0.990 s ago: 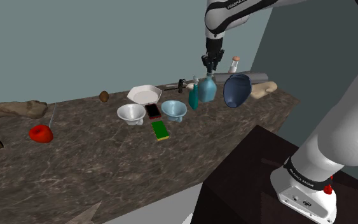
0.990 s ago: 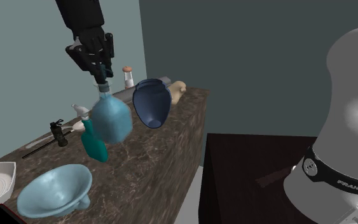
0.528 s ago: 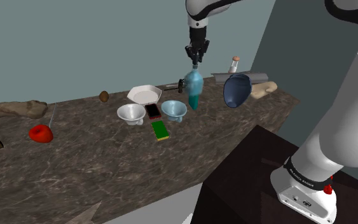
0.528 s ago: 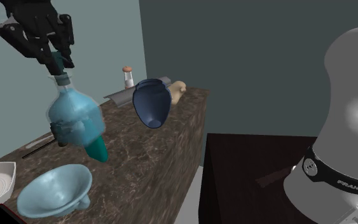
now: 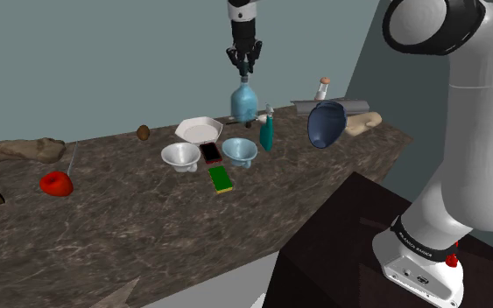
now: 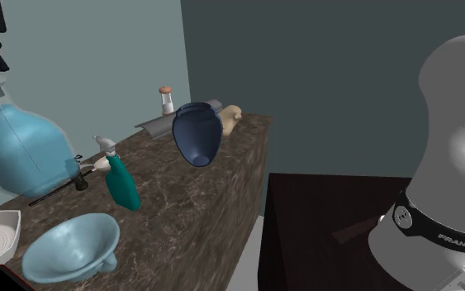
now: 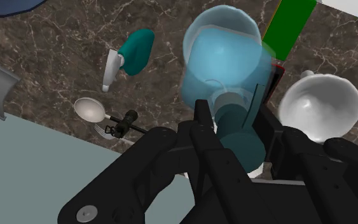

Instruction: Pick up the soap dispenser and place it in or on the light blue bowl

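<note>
Soap dispenser: a round, see-through light blue soap dispenser (image 5: 243, 99) with a teal neck hangs upright in the air, clear of the counter (image 5: 148, 229).
Hand: the black gripper (image 5: 244, 59) is directly above it, and in the wrist view its fingers (image 7: 203, 130) are clamped on either side of the teal neck.
Position over the target: in the shoulder view the dispenser is straight above the light blue bowl (image 5: 239, 150) in the picture, with open air between them.
Change: half a second ago the dispenser hung tilted over the teal spray bottle (image 5: 267, 131). It has since been carried higher and toward the shoulder view's left, and now hangs straight.
Nearby: a white bowl (image 5: 180, 156) and a white angular dish (image 5: 200, 130) sit beside the light blue bowl. A dark slab (image 5: 210, 152) lies between the two bowls, and a green block (image 5: 221, 178) lies in front of it.
Farther off: a dark blue bowl (image 5: 326, 122) sits toward the shoulder view's right and a red object (image 5: 56, 183) well to its left.
In the way: the spray bottle stands just beside the light blue bowl.
</note>
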Robot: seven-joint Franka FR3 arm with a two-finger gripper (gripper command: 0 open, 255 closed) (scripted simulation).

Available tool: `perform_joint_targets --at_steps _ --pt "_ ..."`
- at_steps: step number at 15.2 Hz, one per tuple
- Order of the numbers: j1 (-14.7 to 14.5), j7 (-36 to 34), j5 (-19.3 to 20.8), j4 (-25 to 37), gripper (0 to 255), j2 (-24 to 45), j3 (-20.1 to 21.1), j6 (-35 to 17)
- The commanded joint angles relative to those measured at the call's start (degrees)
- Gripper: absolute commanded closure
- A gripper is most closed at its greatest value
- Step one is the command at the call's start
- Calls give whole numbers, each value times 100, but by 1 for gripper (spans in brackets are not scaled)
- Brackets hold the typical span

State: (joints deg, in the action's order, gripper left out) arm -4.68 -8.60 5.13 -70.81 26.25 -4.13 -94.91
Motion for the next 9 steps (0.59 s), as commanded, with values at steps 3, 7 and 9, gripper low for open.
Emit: perform_joint_targets --at_steps 3,7,9 --pt "-62 -95 -4 187 255 191 27 6" --pt "-64 -127 2 -169 255 160 29 -318" --pt "-64 -143 4 -330 255 155 29 -473"
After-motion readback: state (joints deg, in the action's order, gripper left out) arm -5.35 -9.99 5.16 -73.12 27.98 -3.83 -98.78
